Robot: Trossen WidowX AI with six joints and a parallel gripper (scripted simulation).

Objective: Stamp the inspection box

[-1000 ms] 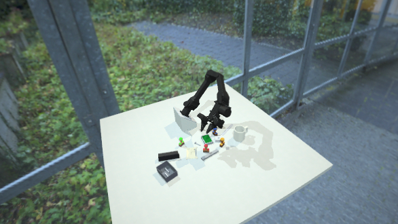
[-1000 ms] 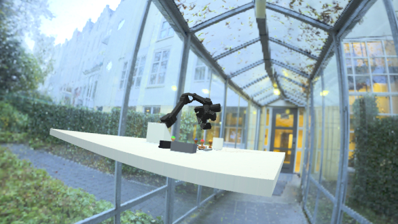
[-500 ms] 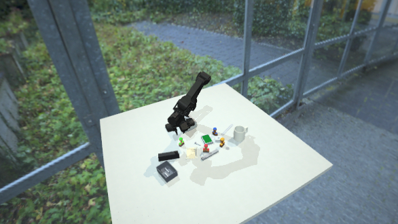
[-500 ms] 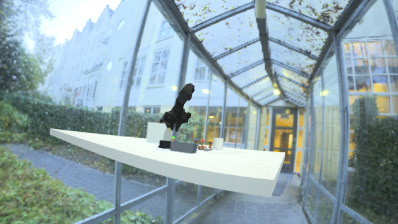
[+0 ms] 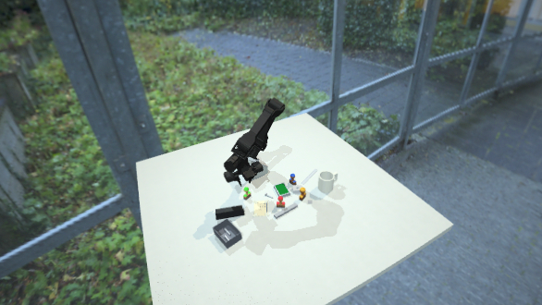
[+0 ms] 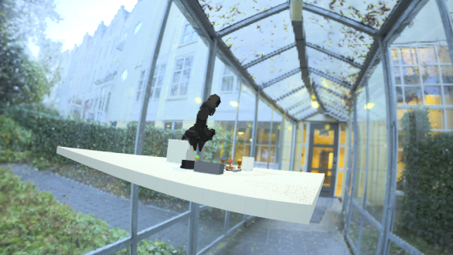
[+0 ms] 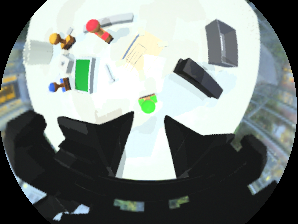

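Observation:
My gripper [image 5: 245,183] [image 6: 198,150] [image 7: 149,116] is partly open and empty, pointing down above and just behind the green-knobbed stamp [image 5: 246,190] [image 6: 197,158] [image 7: 148,106], which stands on the table. A red-knobbed stamp [image 5: 280,200] [image 7: 93,26], an orange-knobbed stamp [image 5: 302,190] [image 7: 56,39] and a blue-knobbed stamp [image 5: 292,176] [image 7: 54,87] stand around the green ink pad [image 5: 281,189] [image 7: 83,75]. The cream card [image 5: 260,209] [image 7: 145,49] lies flat between the red stamp and a black block. No stamp's lettering is readable, nor is the card's box.
The black block [image 5: 229,212] [image 7: 197,77] and an open grey tray [image 6: 209,168] are left of the card. A grey bar [image 5: 286,211] [image 7: 117,20] lies by the red stamp. A pale mug [image 5: 326,182] [image 7: 39,52] stands past the orange and blue stamps. A small pale piece [image 7: 109,73] lies beside the pad.

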